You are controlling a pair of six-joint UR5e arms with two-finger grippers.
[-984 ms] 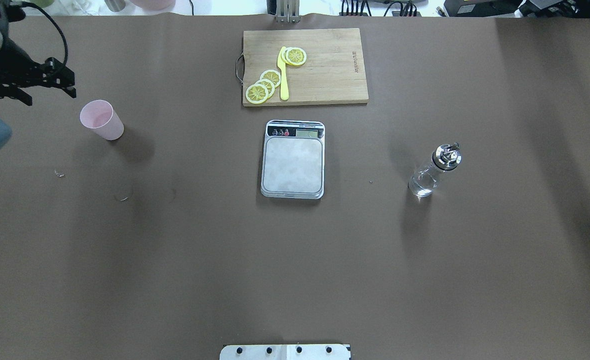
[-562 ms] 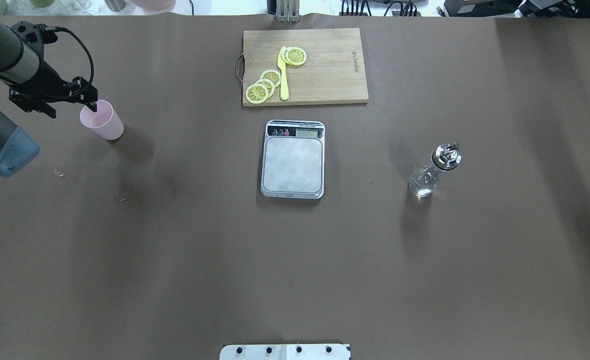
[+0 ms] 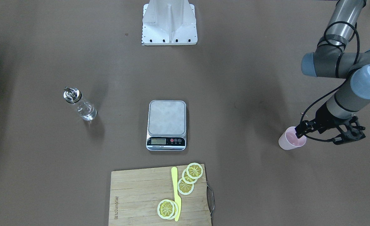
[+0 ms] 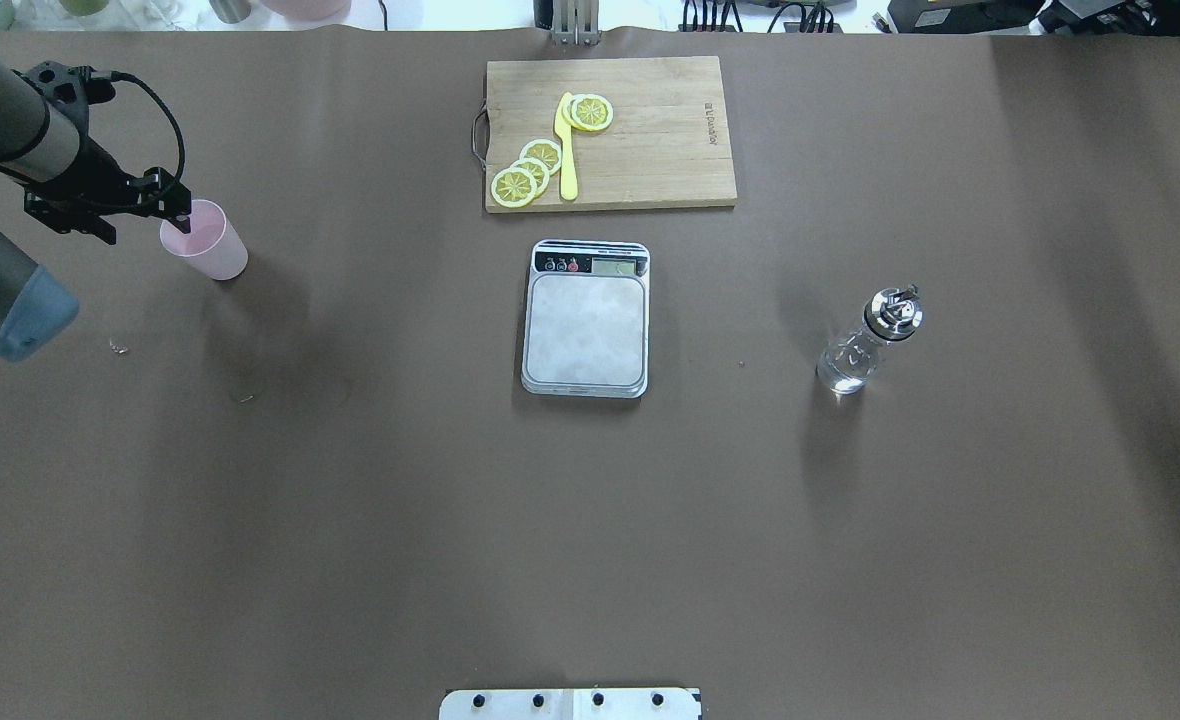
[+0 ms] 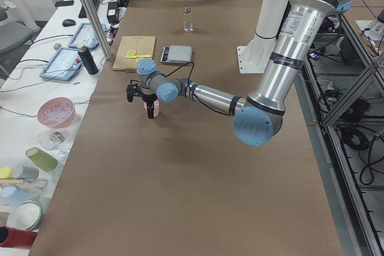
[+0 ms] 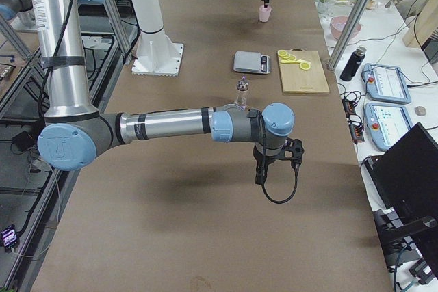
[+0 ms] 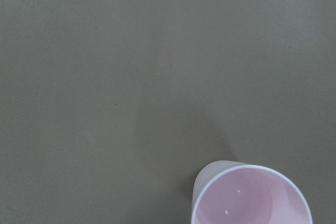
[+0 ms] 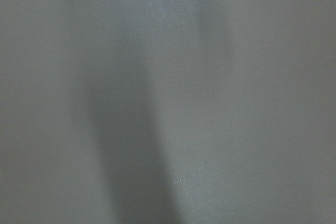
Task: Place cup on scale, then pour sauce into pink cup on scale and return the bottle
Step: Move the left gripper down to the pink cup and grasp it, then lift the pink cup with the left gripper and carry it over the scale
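Observation:
The pale pink cup [image 4: 207, 243] stands upright on the brown table at the far left in the top view, at the right in the front view [image 3: 290, 143] and the left wrist view [image 7: 252, 199]. My left gripper [image 4: 147, 222] is open. One fingertip [image 3: 299, 133] is over the cup's rim and the other is outside the cup. The scale [image 4: 585, 330] lies bare at the table's middle. The clear bottle [image 4: 858, 348] with its metal spout stands to the scale's right. My right gripper [image 6: 277, 163] hangs over bare table in the right side view only. It is open.
A wooden cutting board [image 4: 650, 140] with lemon slices [image 4: 528, 170] and a yellow knife [image 4: 567, 150] lies beyond the scale. The robot's white base [image 3: 169, 22] stands at the near edge. Bowls and cups crowd the table's end past the cup [image 5: 55, 112].
My left gripper has moved down until one fingertip is at the cup's rim. Cup, scale and bottle have not moved.

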